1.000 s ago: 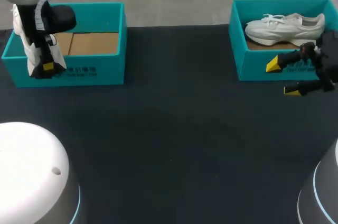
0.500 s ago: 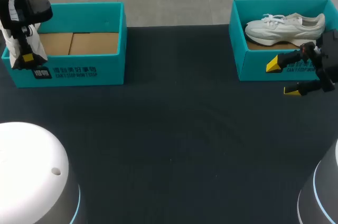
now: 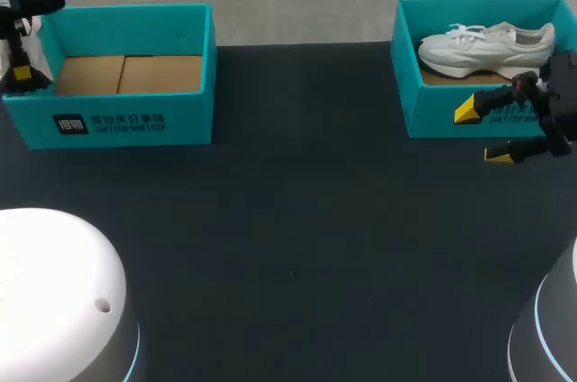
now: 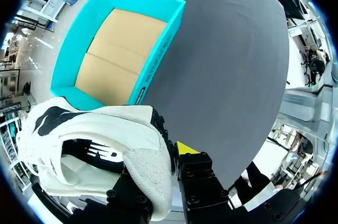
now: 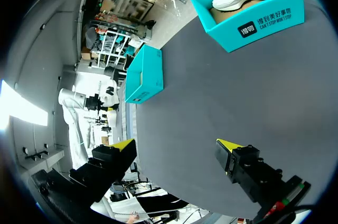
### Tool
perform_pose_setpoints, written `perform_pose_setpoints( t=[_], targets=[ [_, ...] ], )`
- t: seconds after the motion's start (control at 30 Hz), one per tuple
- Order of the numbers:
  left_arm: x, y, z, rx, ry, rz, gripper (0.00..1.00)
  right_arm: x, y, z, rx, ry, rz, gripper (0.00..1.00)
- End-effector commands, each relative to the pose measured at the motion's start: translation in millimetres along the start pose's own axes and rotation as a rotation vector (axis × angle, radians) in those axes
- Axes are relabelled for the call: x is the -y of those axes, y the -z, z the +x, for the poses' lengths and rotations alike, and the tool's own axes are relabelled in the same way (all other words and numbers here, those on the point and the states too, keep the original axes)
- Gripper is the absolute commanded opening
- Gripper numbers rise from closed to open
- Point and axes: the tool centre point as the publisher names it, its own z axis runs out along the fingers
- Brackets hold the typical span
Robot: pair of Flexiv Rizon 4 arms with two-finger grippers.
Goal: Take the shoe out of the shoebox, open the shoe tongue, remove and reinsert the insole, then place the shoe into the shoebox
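My left gripper (image 4: 165, 156) is shut on a white shoe with black markings (image 4: 95, 129), gripping the padded collar above and beside the left teal shoebox (image 4: 169, 20), whose cardboard floor is bare. From above, that gripper (image 3: 20, 74) sits at the far left edge by the box's (image 3: 135, 121) left wall, and the shoe is mostly out of view. A second white shoe (image 3: 487, 47) lies in the right teal shoebox (image 3: 424, 112). My right gripper (image 3: 487, 134) stands open just in front of that box with nothing between its fingers; its wrist view shows it (image 5: 176, 145) over bare table.
The black table (image 3: 297, 220) stretches between the two boxes and toward the front. The right wrist view takes in both the right box (image 5: 253, 15) and the left box (image 5: 145, 73) far ahead of the gripper.
My left arm has carried the shoe leftward and back, from in front of the left box's front-left corner to the view's far left edge. The right arm has stayed still.
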Motion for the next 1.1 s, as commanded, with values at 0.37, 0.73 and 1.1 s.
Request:
perform_pose_setpoints(
  t=[0.37,0.73,1.1],
  targets=[
    [9,-3,-59.9,-0.01,-0.077,-0.01,0.0,1.2,0,0.0,0.003,-0.001,-0.002,1.0],
    [10,-1,-63.8,-0.018,-0.055,-0.012,0.0,1.2,0,0.0,0.003,-0.001,-0.002,1.0],
    [13,8,-57.4,-0.024,-0.616,-0.228,0.0,1.2,0,0.0,0.003,-0.001,-0.002,1.0]
  ],
)
